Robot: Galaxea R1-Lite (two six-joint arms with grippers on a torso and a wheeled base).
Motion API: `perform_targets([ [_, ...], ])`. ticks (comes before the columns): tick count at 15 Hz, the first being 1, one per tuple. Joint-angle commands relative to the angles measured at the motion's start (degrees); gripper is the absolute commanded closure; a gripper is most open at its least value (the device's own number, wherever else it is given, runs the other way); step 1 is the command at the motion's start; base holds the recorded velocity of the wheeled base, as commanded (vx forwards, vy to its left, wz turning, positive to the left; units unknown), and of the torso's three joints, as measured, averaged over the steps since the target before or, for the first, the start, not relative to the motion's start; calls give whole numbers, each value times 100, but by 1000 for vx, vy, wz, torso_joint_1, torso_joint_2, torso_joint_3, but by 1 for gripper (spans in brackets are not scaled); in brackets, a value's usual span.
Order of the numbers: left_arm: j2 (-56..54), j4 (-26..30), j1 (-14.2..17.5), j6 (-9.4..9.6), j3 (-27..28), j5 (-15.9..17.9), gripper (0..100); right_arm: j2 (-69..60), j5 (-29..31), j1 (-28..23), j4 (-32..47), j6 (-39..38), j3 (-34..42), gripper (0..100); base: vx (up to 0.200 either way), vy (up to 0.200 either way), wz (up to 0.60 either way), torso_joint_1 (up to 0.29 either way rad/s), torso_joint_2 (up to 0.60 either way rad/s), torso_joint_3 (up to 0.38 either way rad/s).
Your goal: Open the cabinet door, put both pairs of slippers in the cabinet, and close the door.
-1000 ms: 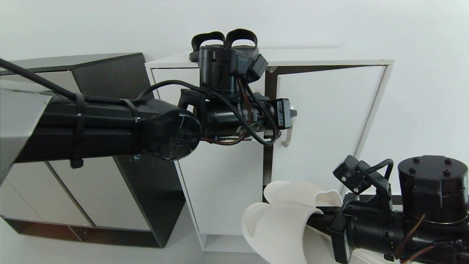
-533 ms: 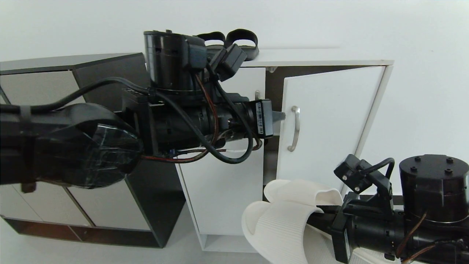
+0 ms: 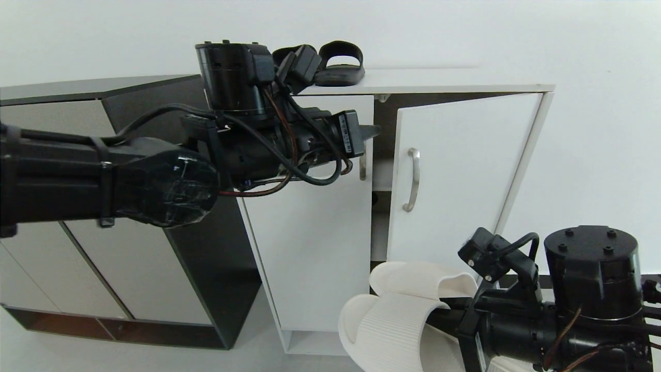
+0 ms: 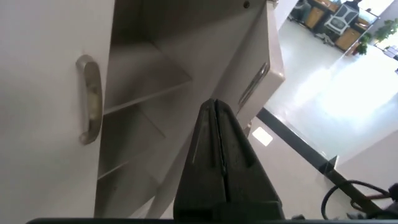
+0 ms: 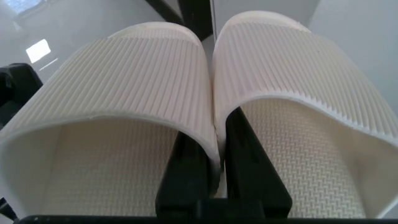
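Observation:
The white cabinet [image 3: 454, 81] has its right door [image 3: 465, 170] standing ajar, showing a dark gap and shelves [image 4: 149, 84] inside. My left gripper [image 3: 373, 131] is shut and empty at the top of that gap, between the left door handle [image 3: 363, 168] and the right door handle [image 3: 411, 180]; its closed fingertips [image 4: 215, 118] point into the opening. A black pair of slippers [image 3: 338, 63] lies on the cabinet top. Low in front of the cabinet, my right gripper [image 5: 214, 165] is shut on the inner edges of the white pair of slippers [image 3: 400, 310], held side by side.
A dark cabinet [image 3: 155, 103] with pale doors adjoins the white one on the left. A plain white wall rises behind and to the right. The left door [image 3: 310, 248] is closed. Bright open floor [image 4: 336, 106] lies beyond the ajar door.
My left gripper let go of the right door handle and drew back up and left. The right door swung further open. The right arm with the white slippers shifted slightly left.

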State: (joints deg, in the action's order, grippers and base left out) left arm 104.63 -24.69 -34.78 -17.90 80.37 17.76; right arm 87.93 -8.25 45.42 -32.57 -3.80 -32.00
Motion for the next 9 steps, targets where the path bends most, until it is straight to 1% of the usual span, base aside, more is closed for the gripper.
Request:
perform_targets([
  [1, 532, 87, 15, -3, 506, 105, 100, 66, -1, 72, -3, -6, 10, 100, 0, 0, 0, 0, 0, 0],
  [2, 673, 324, 15, -3, 761, 105, 100, 66, -1, 98, -3, 2, 10, 100, 0, 0, 0, 0, 0, 0],
  [3, 734, 438, 15, -3, 875, 113, 100, 66, -1, 107, -3, 2, 1, 100, 0, 0, 0, 0, 0, 0],
  [4, 857, 517, 6, 5, 1077, 210, 100, 66, 8, 134, -3, 2, -17, 100, 0, 0, 0, 0, 0, 0],
  [6, 883, 544, 6, 5, 1174, 447, 100, 66, 17, 160, -3, 2, -8, 100, 0, 0, 0, 0, 0, 0],
  [7, 936, 588, -11, 5, 1253, 474, 100, 84, 8, 169, 5, 2, -8, 100, 0, 0, 0, 0, 0, 0],
  [9, 936, 588, -11, -3, 1253, 483, 100, 163, 17, 204, 5, 2, 1, 100, -200, 0, 0, 2, 0, 0],
])
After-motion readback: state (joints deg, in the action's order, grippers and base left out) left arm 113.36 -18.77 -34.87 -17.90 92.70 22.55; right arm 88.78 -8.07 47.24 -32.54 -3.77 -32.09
